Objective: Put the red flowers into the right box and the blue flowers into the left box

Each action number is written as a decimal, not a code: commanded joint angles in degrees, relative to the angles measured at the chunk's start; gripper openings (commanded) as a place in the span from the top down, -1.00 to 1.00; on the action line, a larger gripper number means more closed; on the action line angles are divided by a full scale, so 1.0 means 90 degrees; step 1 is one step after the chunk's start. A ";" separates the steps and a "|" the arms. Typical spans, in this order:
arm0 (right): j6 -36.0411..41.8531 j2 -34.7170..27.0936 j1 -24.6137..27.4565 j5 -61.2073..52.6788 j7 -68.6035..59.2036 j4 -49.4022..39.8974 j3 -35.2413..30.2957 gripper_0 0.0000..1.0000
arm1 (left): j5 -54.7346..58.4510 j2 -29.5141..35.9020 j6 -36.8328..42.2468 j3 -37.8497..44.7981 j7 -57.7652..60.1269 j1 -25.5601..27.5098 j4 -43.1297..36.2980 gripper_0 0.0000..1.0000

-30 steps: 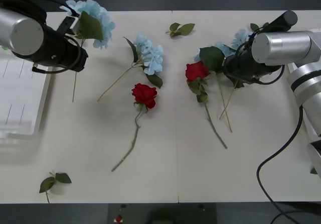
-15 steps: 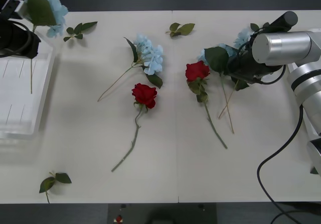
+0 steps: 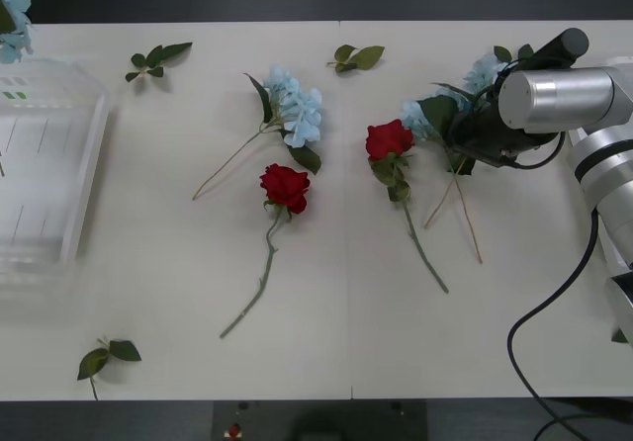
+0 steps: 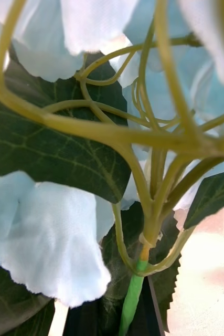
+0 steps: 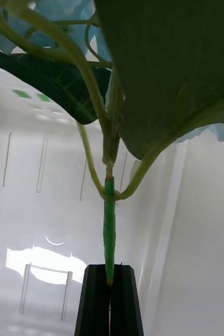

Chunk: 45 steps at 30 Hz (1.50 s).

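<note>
While the left gripper (image 5: 110,283) pinches a blue hydrangea stem (image 5: 108,231) over the left box (image 3: 59,214) at the tabletop's left edge, two red roses (image 3: 285,186) lie mid-table; near the right edge, the right gripper is closing on another blue hydrangea's stem.

You had deep red roses (image 3: 286,186), pale sky-blue flowers (image 3: 297,108) with dark green leaves, a translucent white box (image 3: 45,164), black fingers (image 5: 97,302), a cream table (image 3: 326,303).
</note>
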 commanded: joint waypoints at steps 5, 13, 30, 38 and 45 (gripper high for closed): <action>-0.0060 -0.0061 -0.0190 -0.0020 0.0209 -0.0064 -0.0240 1.00 | -0.0058 0.0415 -0.0043 0.0046 -0.0838 -0.0212 0.0837 1.00; -0.0041 -0.0335 -0.0190 -0.0704 0.0434 -0.0064 -0.0533 1.00 | -0.0409 0.0269 -0.0190 0.0046 -0.0809 -0.0212 0.1374 1.00; 0.0877 -0.1468 -0.0190 -0.2735 0.3022 0.0005 -0.0943 1.00 | -0.1024 -0.0317 -0.0609 0.0036 -0.0750 -0.0192 0.1520 -0.94; 0.0809 -0.1507 -0.0181 -0.2706 0.3227 0.0346 -0.0953 0.77 | -0.1005 -0.0259 -0.0609 0.0075 -0.0838 -0.0192 0.1179 -1.00; 0.0799 -0.1536 -0.0190 -0.2579 0.3393 0.0464 -0.0923 -0.92 | -0.0927 -0.0259 0.0094 0.0671 -0.0965 -0.0192 0.0612 -1.00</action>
